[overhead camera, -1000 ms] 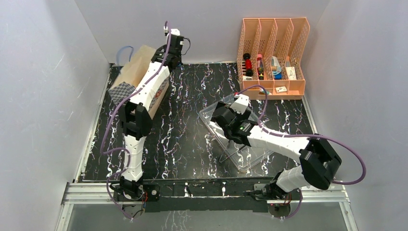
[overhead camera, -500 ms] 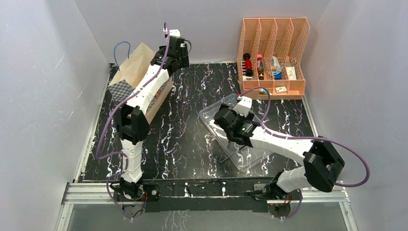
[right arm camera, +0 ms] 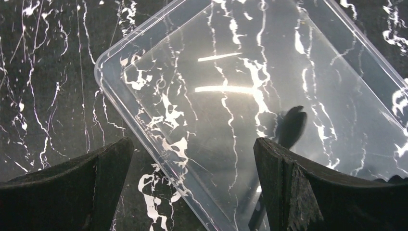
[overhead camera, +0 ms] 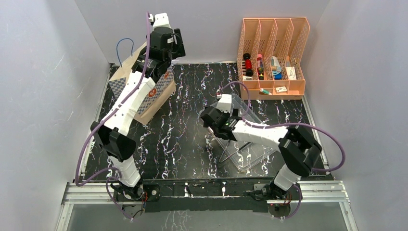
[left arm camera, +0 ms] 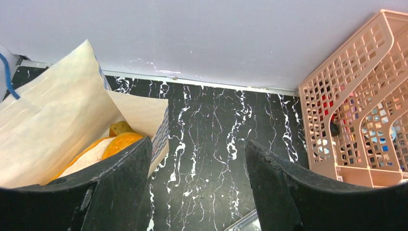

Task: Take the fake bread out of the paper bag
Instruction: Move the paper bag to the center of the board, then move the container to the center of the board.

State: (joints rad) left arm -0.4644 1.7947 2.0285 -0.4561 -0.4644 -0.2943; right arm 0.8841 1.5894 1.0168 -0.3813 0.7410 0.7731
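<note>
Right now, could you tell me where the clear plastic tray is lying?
In the top view the clear plastic tray lies right of centre on the table, beneath the open right gripper, near the peach file rack.

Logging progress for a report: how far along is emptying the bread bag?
Done: no bread shows in the clear tray. In hand: nothing; the left gripper, open, hovers by the mouth of the paper bag, the right gripper open over the tray. Left: the fake bread sits inside the bag.
</note>
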